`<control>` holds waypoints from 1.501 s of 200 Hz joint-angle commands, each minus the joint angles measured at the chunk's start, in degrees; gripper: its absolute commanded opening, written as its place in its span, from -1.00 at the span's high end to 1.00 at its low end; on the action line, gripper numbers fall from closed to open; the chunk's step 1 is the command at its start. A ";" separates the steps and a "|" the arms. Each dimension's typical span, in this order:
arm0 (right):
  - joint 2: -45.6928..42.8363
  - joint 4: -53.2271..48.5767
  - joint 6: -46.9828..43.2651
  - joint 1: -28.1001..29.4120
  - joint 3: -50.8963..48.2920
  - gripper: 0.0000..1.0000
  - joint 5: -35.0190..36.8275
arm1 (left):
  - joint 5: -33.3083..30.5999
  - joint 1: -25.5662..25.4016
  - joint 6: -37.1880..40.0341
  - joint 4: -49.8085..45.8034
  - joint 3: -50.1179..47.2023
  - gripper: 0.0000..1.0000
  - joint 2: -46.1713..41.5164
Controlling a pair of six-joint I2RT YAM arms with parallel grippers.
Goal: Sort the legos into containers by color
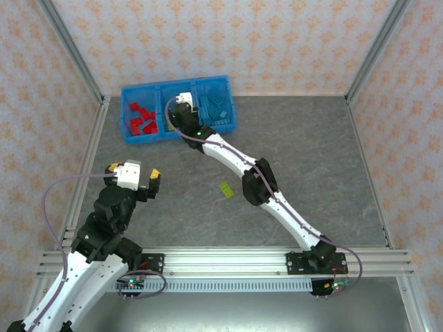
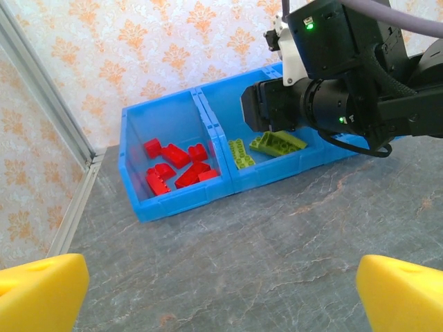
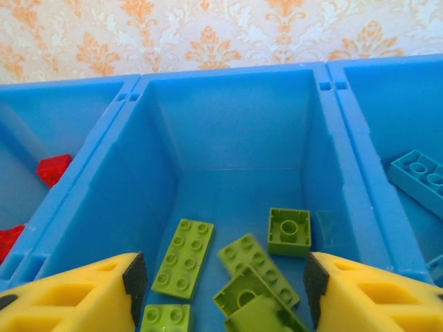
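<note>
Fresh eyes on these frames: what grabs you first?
The bright-blue tray sits at the far left of the table, with red bricks in its left compartment. The right arm stretches across to the middle compartment, and the right end effector is open above the lime bricks. A lone lime brick lies mid-table.

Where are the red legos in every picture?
Top external: the red legos lie at the left end of the blue tray, in the upper left.
Left wrist: the red legos sit left of centre.
Right wrist: the red legos peek in at the left edge.
Shared landmark: the tray divider just right of them.
</note>
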 commanded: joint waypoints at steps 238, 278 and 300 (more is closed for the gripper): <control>-95.06 -33.48 18.29 0.28 -87.73 -0.98 15.74 | 17.60 -29.91 -93.97 -24.71 37.64 -0.66 72.94; -97.79 -35.50 16.37 -0.07 -88.01 -0.98 18.28 | 15.99 -29.57 -92.83 -29.10 49.50 -0.57 88.31; -99.95 -37.34 16.19 -0.16 -88.96 -0.98 19.00 | 15.24 -28.92 -92.31 -29.03 52.40 -0.54 93.41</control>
